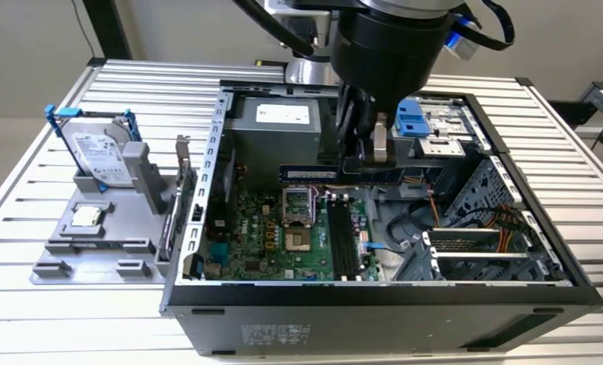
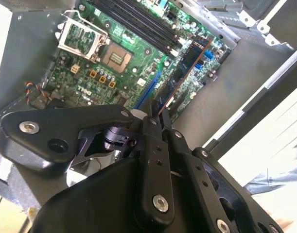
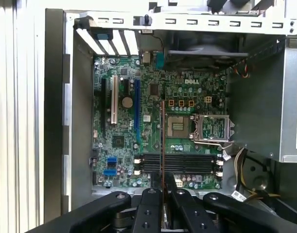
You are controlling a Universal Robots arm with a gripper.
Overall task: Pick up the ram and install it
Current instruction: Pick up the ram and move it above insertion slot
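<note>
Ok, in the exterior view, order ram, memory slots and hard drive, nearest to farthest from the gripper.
1. The ram, held in the gripper.
2. The memory slots, below it inside the case.
3. The hard drive, outside the case, on the exterior view's left.

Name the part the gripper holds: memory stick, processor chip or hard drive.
The memory stick, clamped by the gripper over the motherboard; chip and hard drive sit on the grey stand.

motherboard [image 1: 280, 236] green | ram [image 1: 309, 173] dark blue | hand [image 3: 163, 193] black | hard drive [image 1: 98, 156] silver, frame [image 1: 88, 114] blue | table [image 1: 585, 152] silver-ribbed
</note>
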